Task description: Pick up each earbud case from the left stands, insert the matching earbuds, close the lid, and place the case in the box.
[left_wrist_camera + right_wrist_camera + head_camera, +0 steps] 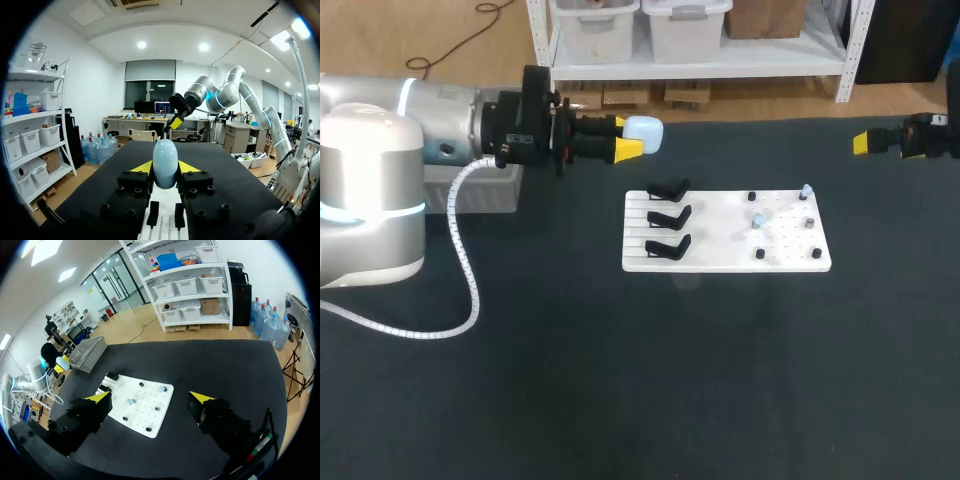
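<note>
Above the table's [720, 380] far-left part, L gripper [625, 137] points sideways toward the middle. Its 2 yellow tips are clamped on a pale blue, egg-shaped earbud case [644, 132]. Case hangs in the air, just past the far-left corner of the white board [720, 262] and not touching it.

Board lies flat mid-table, well in from every table edge, w/ a wide strip of dark cloth btwn it & the near edge. 3 black stands [669, 216] sit in a column on its L half. Small dark & pale pieces [758, 221] dot its R half, too small to tell apart.

R gripper [150, 398] hangs near the far-right edge, well apart from board & L gripper, fingers spread wide w/ nothing btwn them.

Gray box [87, 352] sits at the far-left edge, partly hidden behind L arm [430, 120] in head view. White cable [470, 290] loops from that arm down across the cloth, L of board.
</note>
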Available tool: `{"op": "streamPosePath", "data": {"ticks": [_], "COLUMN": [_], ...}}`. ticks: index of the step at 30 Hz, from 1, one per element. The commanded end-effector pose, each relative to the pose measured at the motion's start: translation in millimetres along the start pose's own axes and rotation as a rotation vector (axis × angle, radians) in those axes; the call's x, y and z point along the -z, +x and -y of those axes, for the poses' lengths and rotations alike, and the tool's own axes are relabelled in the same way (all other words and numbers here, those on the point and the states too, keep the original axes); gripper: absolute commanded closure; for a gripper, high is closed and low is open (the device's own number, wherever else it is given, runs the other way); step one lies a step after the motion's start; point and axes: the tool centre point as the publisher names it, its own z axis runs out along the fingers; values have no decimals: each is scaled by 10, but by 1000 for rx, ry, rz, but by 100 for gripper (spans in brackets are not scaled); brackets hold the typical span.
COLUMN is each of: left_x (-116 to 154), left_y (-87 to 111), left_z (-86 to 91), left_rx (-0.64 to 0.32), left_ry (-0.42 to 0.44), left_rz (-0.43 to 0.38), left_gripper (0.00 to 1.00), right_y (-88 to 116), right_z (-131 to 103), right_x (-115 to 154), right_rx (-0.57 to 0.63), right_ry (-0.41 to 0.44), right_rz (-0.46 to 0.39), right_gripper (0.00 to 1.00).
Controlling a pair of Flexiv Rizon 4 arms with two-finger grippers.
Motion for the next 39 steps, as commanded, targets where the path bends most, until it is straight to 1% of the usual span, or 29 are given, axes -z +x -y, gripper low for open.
{"op": "streamPosePath", "data": {"ticks": [1,3,6,7,9,12,18,23,29,39], "left_x": [-16,-51,-98,-110,-132,-161,-179,-165,-175,-212], "left_y": [-6,-15,-20,-18,-5,31,96,122,145,160], "left_z": [57,88,124,132,153,191,244,267,281,287], "left_rx": [-15,-22,-24,-17,-14,-5,14,17,3,-32], "left_ry": [-23,-4,4,8,9,16,25,29,44,55], "left_rz": [3,21,27,41,48,66,95,104,110,135], "left_gripper": [100,100,100,100,100,100,100,100,100,100], "right_y": [0,-12,-7,-4,-11,20,107,166,204,310], "right_z": [0,-85,-242,-294,-370,-545,-939,-1237,-1502,-1783], "right_x": [3,-7,-13,-5,-3,17,-36,-82,-110,-190], "right_rx": [0,20,49,56,74,88,136,173,192,218], "right_ry": [0,-17,-26,-28,-29,-30,-34,-32,-42,-48], "right_rz": [0,-12,-21,-21,-29,-41,-104,-151,-199,-262], "right_gripper": [0,0,0,0,0,0,0,0,0,0]}}
